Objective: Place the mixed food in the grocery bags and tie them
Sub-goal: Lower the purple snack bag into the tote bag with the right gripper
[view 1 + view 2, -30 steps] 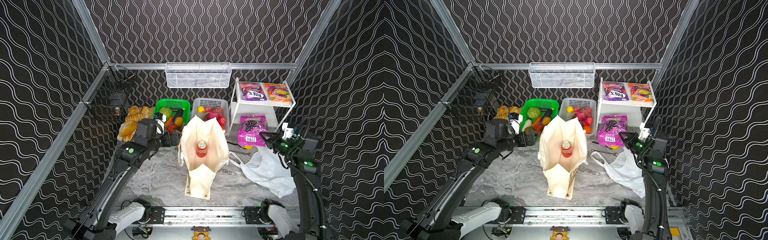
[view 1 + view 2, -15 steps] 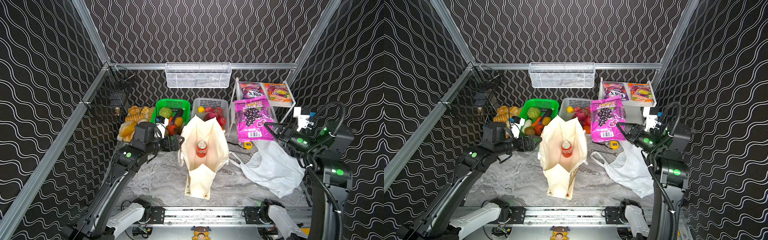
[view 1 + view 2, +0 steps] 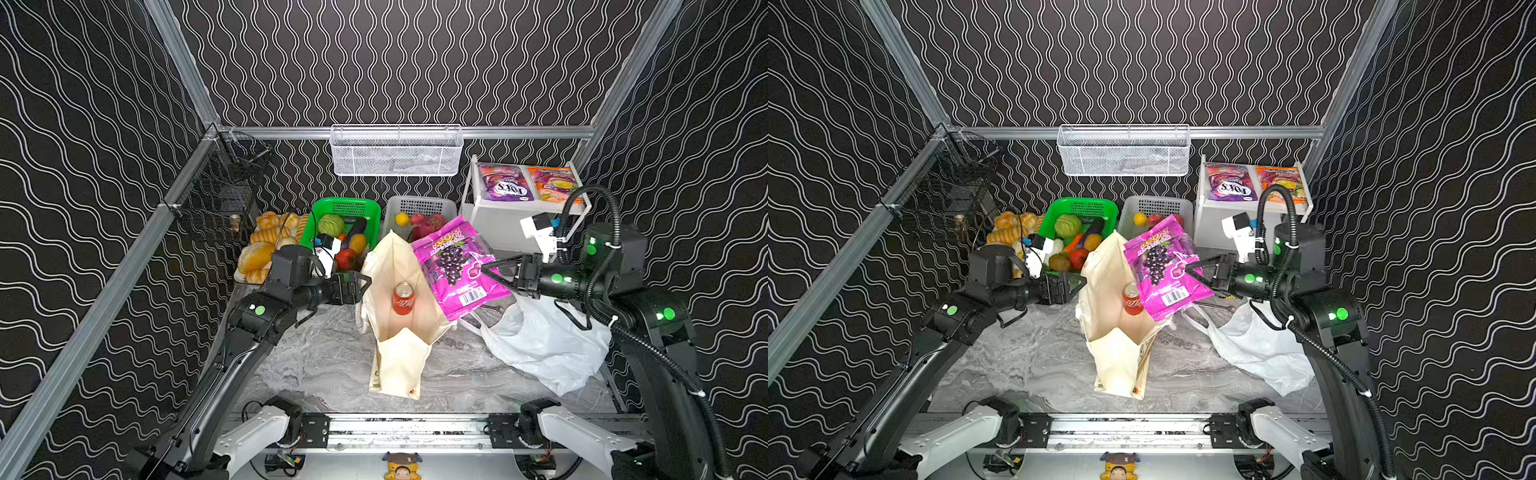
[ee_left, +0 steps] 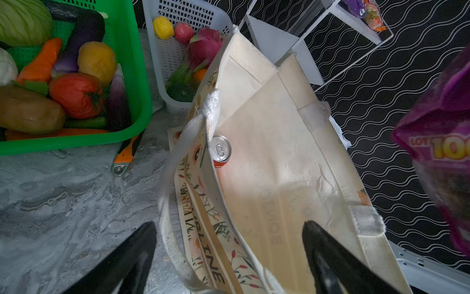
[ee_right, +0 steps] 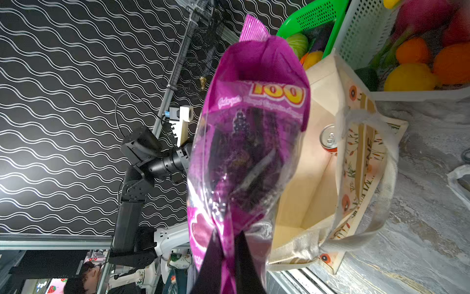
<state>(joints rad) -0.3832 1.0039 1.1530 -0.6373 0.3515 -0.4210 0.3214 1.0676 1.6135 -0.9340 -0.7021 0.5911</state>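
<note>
The cream canvas tote (image 3: 399,332) (image 3: 1117,353) stands open mid-table with a red soda can (image 3: 403,298) (image 4: 220,150) inside. My right gripper (image 3: 486,268) (image 5: 229,235) is shut on the lower edge of a purple snack packet (image 3: 455,266) (image 5: 254,114), which hangs tilted over the tote's right rim. My left gripper (image 3: 363,286) (image 4: 229,223) is open, its fingers straddling the tote's left wall and handle. The white plastic bag (image 3: 540,345) lies crumpled to the right. Cabbage (image 4: 23,20), tomato (image 4: 76,94) and potato (image 4: 28,109) sit in the green basket (image 3: 347,208).
A grey basket (image 3: 419,204) of toy fruit stands behind the tote. The white shelf (image 3: 490,220) at the back right carries two more packets. Bread rolls (image 3: 257,253) lie at the back left. An orange-handled tool (image 4: 126,155) lies by the green basket.
My right gripper lifted the purple packet from in front of the shelf and carried it left to the tote's mouth. My left gripper stayed at the tote's left rim.
</note>
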